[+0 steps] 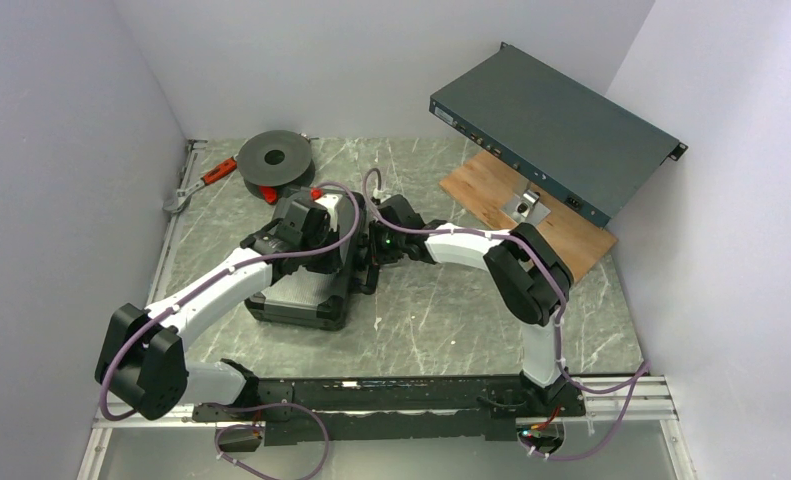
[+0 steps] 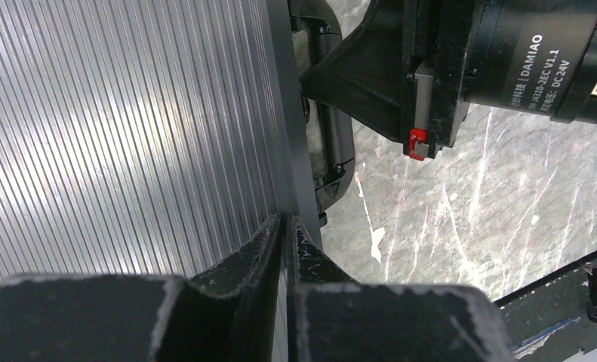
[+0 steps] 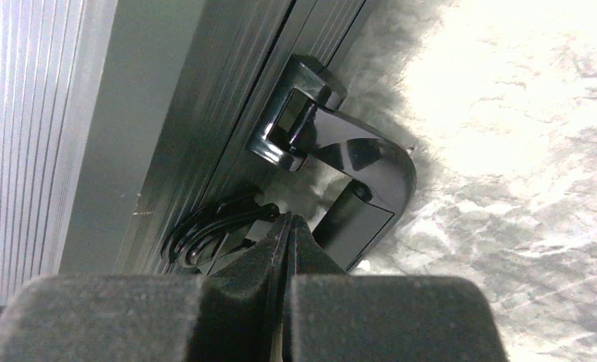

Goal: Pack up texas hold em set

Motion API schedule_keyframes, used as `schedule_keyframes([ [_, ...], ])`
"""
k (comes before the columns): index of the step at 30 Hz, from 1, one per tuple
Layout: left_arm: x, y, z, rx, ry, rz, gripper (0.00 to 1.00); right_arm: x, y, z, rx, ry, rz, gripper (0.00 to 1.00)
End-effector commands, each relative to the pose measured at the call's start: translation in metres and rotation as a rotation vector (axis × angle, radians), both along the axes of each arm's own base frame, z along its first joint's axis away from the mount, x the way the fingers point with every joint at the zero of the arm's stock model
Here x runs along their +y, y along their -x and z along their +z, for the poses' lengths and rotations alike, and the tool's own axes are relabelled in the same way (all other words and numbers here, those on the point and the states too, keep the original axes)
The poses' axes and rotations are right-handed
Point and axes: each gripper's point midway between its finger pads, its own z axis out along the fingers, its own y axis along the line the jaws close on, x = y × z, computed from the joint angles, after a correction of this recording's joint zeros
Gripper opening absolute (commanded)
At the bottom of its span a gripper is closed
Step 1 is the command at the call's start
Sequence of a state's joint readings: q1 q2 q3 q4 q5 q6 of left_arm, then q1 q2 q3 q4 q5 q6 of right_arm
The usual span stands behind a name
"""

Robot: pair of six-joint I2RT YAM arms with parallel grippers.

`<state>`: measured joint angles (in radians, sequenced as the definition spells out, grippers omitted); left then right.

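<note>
The texas hold em set shows as a closed case [image 1: 296, 300] with a ribbed silver lid [image 2: 121, 128], lying flat at mid-table. My left gripper [image 2: 287, 223] hovers over the lid's right edge, jaws drawn together with only a slit and nothing between them. The case's black handle [image 3: 355, 162] sticks out from its side wall. My right gripper [image 3: 287, 223] is shut, its tips right at the base of that handle, beside a black latch [image 3: 208, 230]. In the top view both grippers meet at about the middle of the case's right side, left [image 1: 316, 228] and right [image 1: 376, 250].
A black round spool [image 1: 274, 157] and a red-handled tool [image 1: 209, 178] lie at the back left. A large dark-grey metal box [image 1: 556, 140] leans over a wooden board [image 1: 571, 232] at the back right. White walls close in three sides.
</note>
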<state>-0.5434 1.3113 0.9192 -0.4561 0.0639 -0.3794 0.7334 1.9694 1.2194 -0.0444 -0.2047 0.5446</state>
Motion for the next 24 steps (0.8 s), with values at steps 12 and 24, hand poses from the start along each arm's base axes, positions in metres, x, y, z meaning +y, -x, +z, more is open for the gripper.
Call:
schedule_keyframes([
  [12,0.015,0.007,0.027,-0.063,-0.028,0.036,0.23,-0.027,0.001,0.048,-0.124,0.126,-0.035,0.0],
  [24,0.049,0.011,0.105,-0.271,-0.062,0.105,0.5,-0.028,0.004,0.151,-0.343,0.013,0.046,0.11],
])
